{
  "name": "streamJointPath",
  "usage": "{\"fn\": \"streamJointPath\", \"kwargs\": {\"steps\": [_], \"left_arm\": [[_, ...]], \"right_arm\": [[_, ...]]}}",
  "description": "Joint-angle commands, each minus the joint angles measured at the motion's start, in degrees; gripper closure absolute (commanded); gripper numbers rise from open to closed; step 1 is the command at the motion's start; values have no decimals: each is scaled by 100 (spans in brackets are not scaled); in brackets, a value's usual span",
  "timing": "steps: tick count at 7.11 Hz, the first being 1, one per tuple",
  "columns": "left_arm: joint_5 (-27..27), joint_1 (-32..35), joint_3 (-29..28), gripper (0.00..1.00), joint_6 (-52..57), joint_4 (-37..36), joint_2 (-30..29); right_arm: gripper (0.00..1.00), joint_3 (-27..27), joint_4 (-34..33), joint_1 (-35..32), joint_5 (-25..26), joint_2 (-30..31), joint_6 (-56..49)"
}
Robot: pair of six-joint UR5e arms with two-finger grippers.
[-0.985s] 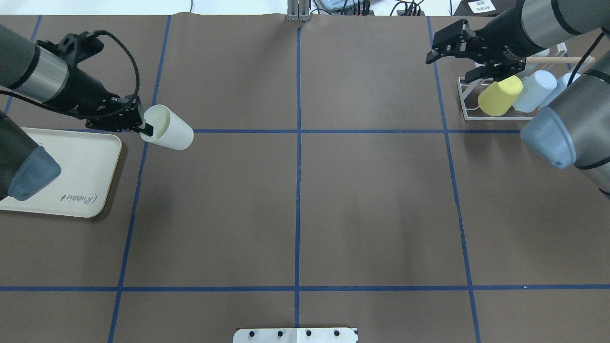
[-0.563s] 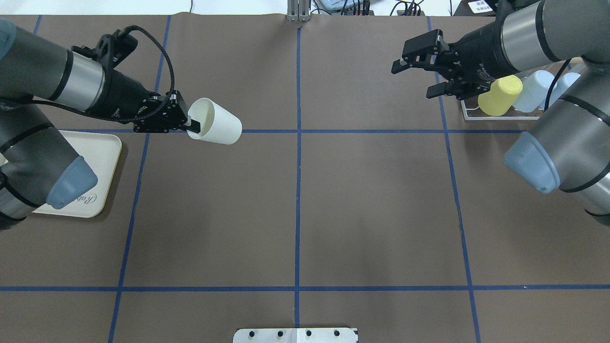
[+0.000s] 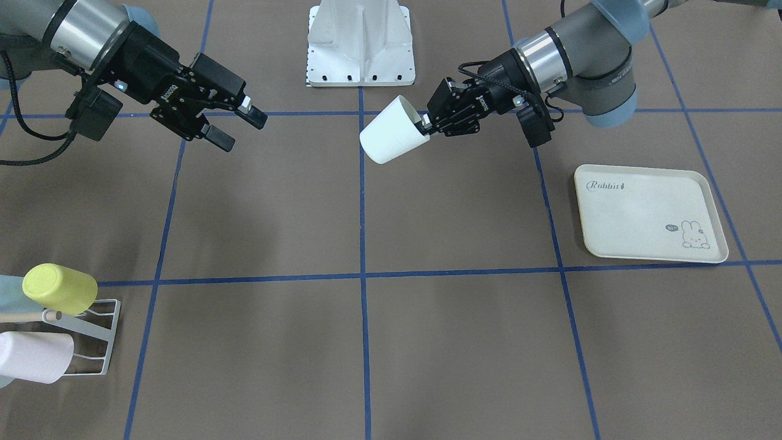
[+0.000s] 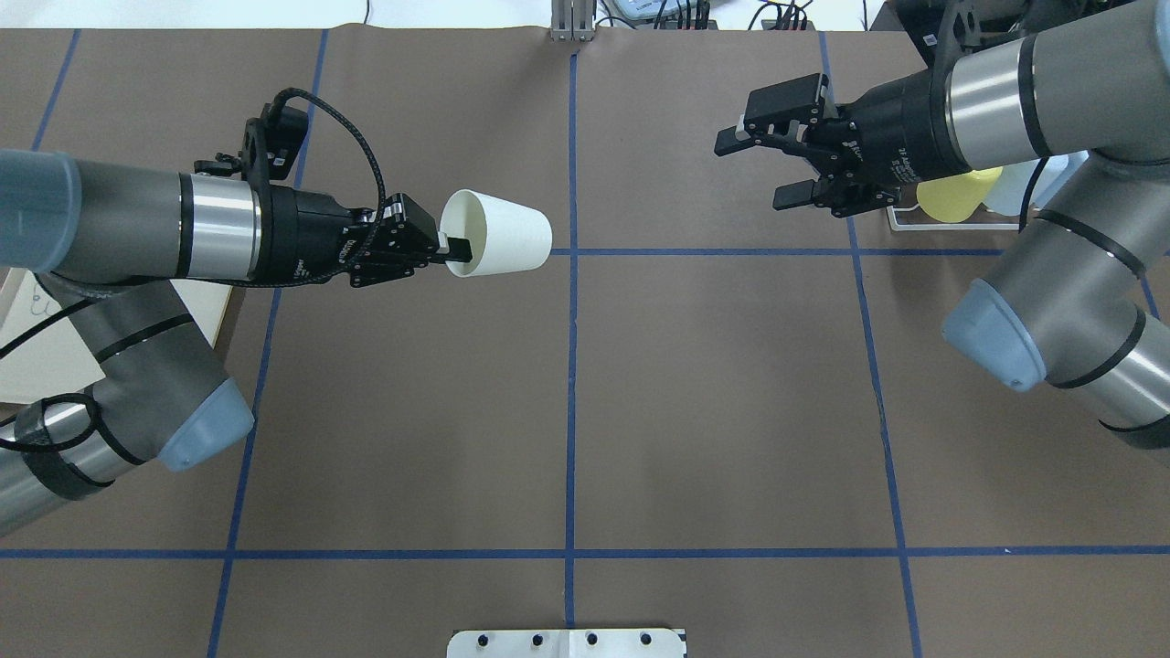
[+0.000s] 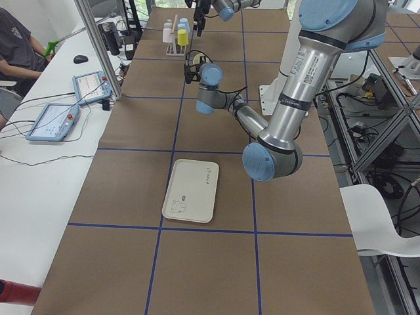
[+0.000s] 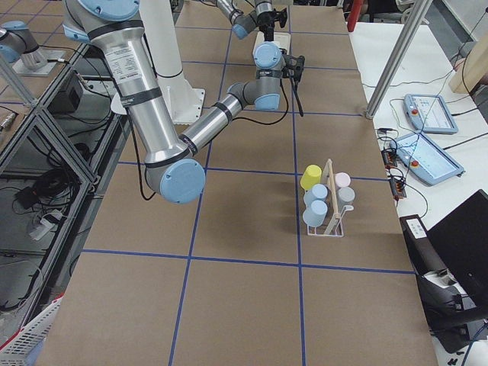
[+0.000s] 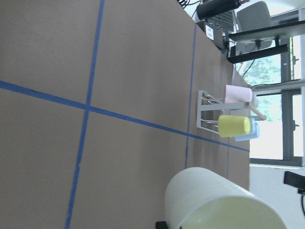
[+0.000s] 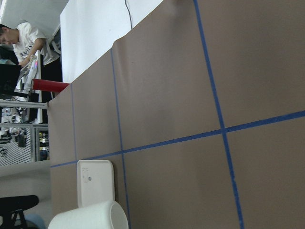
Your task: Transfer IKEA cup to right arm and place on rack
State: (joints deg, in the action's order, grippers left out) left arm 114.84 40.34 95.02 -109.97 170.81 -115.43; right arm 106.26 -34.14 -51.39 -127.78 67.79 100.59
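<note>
Aloft, left tool (image 4: 455,253) outstretched, pinching cup (image 4: 507,242)

rack (image 4: 905,224) mostly behind right arm (image 4: 1005,119), tray (image 4: 27,375) largely under left arm (image 4: 137,228)

White IKEA cup (image 4: 507,239): plain, tapered, on its side in mid-air above the table's cross line, just to the robot's left of centre. Mouth toward the left gripper (image 4: 454,249), base toward the right arm (image 4: 996,114). Pinched at the rim, one finger visible inside the mouth.

Grey-metal right arm with pale blue caps: stretched toward the cup, well apart from it. Black right gripper (image 4: 751,169) empty, fingers spread.

White wire rack (image 6: 333,221) with a wooden dowel across: on the table's far side on the robot's right, behind the right arm, carrying a yellow cup (image 3: 59,288) among other pastel ones.
</note>
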Motion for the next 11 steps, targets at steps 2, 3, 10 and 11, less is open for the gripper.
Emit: {"fn": "streamJointPath", "kwargs": {"steps": [2, 3, 10, 11], "left_arm": [[-382, -43, -957, 100, -1919, 2102, -471], [-688, -209, -985, 100, -2454, 2288, -655], [-1833, -896, -1231, 100, -3584, 3643, -841], [-1885, -939, -1231, 100, -3593, 3643, -954]], "right_arm": [[2, -290, 1968, 259, 357, -82, 1118], [2, -282, 2251, 504, 759, -178, 1590], [2, -299, 3176, 1139, 1694, -196, 1824], [2, -299, 3185, 1209, 1773, -205, 1824]]}}
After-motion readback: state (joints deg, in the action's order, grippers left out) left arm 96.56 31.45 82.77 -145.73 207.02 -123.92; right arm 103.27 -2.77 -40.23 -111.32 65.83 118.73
